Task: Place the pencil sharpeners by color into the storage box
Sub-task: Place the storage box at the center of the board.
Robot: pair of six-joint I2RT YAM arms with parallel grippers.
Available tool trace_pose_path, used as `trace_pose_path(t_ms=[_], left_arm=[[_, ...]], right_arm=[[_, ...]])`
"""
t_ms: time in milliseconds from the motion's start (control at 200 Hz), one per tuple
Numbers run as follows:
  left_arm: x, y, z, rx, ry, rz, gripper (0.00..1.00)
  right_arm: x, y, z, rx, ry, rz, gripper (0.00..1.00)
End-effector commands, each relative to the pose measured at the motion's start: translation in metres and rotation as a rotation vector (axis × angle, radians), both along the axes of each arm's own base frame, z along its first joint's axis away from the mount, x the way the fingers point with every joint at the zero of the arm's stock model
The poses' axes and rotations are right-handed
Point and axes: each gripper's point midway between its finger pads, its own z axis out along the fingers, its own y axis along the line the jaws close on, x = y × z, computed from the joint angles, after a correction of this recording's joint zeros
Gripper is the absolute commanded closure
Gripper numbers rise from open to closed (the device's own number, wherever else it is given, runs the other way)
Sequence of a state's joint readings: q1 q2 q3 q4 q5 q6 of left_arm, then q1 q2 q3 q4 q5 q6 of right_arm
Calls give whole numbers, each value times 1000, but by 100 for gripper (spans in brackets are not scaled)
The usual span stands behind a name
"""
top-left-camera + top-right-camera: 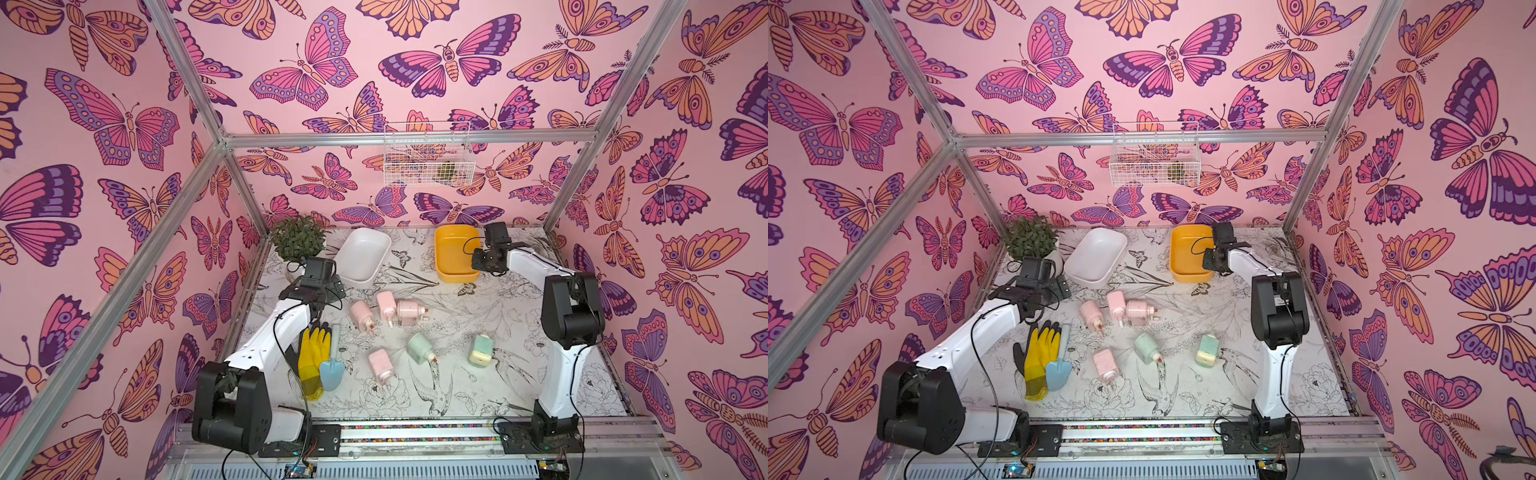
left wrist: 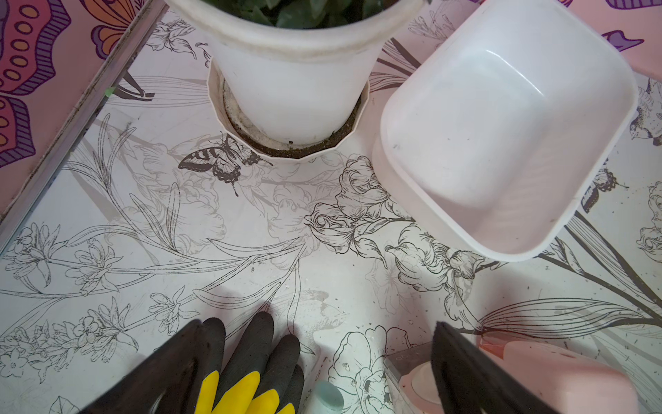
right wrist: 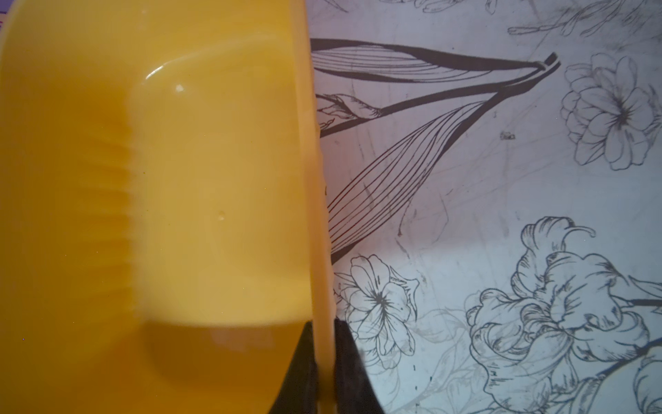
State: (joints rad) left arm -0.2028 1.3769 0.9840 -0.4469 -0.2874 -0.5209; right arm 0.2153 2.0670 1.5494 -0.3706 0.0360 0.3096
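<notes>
Right wrist view: my right gripper [image 3: 324, 372] is clamped on the rim of the yellow box [image 3: 179, 179], one finger inside the wall and one outside, at the bottom middle of the frame. Both top views show my left gripper [image 1: 328, 297] spread wide and empty, with all six pencil sharpeners [image 1: 409, 312] on the table [image 1: 478, 399] at frame centre. I should drag the box low and level, keeping the rim deep between my fingers.

Scanning every view for lettering now, and nothing legible turns up. Only a faint embossed mark shows on the clear panel of the pale pink plastic pencil sharpener [image 2: 412, 358], too blurred to read.
</notes>
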Motion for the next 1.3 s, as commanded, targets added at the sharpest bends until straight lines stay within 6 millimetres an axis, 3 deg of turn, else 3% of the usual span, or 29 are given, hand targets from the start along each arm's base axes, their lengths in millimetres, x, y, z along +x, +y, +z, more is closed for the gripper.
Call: trace_pose_path(t_ms=[0,250,421,681,891,1067,1222,1277,1297], left_arm=[[-7,3,-13,-2,49,9,0],[-10,8,-14,9,63,30,0],[-10,9,-15,10,67,30,0],[-9,9,-15,15,73,29,0],[-5,11,-19,28,92,24,0],[9,9,-19,22,108,8,0],[28,13,-21,82,125,-1,1],[36,14,-23,113,142,-17,2],[38,14,-24,120,153,-23,3]], right_arm=[[9,15,14,51,-54,71,100],[9,4,7,34,-40,40,99],[11,-3,8,44,-45,38,79],[11,-5,3,22,-21,41,74],[13,-8,20,13,-57,31,67],[8,-15,65,11,-158,5,47],[-12,-13,94,35,-204,31,24],[-22,-12,100,50,-220,39,1],[-26,-13,103,56,-228,41,1]])
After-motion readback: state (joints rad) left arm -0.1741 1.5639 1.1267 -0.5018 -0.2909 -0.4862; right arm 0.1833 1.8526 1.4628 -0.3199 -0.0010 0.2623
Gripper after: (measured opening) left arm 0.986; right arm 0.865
